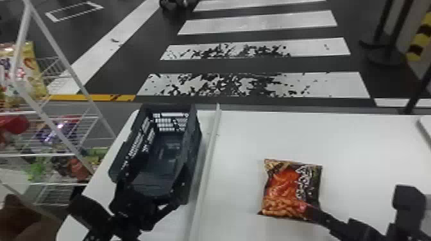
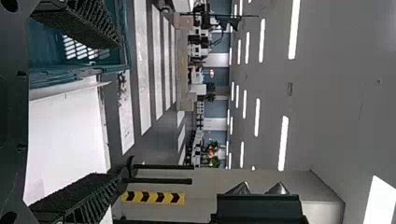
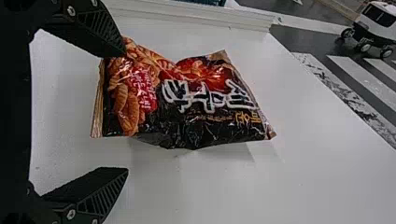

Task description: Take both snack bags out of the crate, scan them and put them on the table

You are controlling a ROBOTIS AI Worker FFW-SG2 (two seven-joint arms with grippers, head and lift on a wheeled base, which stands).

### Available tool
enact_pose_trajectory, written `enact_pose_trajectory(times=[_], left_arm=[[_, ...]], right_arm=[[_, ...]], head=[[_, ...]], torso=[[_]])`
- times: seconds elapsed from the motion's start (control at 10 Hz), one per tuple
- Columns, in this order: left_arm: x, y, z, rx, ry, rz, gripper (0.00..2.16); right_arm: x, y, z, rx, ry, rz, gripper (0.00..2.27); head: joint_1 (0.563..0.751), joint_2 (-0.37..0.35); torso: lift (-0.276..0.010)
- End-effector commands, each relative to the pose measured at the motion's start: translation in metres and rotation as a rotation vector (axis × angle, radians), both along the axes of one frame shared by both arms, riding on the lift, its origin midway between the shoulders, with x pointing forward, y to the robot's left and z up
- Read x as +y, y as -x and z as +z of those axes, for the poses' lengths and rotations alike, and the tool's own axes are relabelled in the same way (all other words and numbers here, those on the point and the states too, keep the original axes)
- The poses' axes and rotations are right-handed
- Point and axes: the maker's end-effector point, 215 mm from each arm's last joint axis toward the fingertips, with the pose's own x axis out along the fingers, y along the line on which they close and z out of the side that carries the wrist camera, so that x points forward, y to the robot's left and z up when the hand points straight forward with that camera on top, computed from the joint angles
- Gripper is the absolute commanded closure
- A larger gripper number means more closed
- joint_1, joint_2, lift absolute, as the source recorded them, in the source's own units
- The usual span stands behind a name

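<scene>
Head view: snack bag (image 1: 290,192) lies on table (image 1: 240,137), right of crate (image 1: 195,141) | Left wrist view: left gripper (image 2: 117,111) has fingers spread | Right wrist view: right gripper (image 3: 126,111) has fingers spread, one at bag's edge; lopsided closing could shove it

2 black arms (image 1: 125,205), silver screws (image 3: 71,10)

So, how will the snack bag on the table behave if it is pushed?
The snack bag would probably give under pressure, as its film is creased and puffed. Its glossy surface may be slippery. Lying flat on the table, it should slide rather than roll.
</scene>
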Motion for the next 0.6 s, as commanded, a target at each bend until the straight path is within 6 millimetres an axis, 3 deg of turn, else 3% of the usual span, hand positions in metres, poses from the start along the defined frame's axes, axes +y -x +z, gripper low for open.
enact_pose_trajectory(times=[0.0, 0.2, 0.3, 0.4, 0.5], left_arm=[[0.0002, 0.0001, -0.0016, 0.004, -0.002, -0.001, 0.00], [0.0006, 0.0002, -0.0034, 0.007, -0.001, 0.002, 0.00], [0.0012, 0.0002, -0.0042, 0.008, -0.003, 0.003, 0.00], [0.0018, 0.0002, -0.0049, 0.010, -0.004, 0.004, 0.00], [0.0024, 0.0002, -0.0057, 0.011, -0.006, 0.005, 0.00]], right_arm=[[0.0011, -0.0045, -0.0030, 0.008, -0.006, -0.001, 0.13], [0.0059, -0.0100, -0.0057, 0.012, -0.035, 0.006, 0.30], [0.0076, -0.0106, -0.0071, 0.014, -0.044, 0.008, 0.53], [0.0044, -0.0113, -0.0089, 0.014, -0.033, 0.003, 1.18], [0.0012, -0.0103, -0.0122, 0.021, -0.017, 0.001, 2.09]], head=[[0.695, 0.224], [0.695, 0.229], [0.695, 0.230], [0.695, 0.232], [0.695, 0.232]], torso=[[-0.092], [-0.092], [-0.092], [-0.092], [-0.092]])
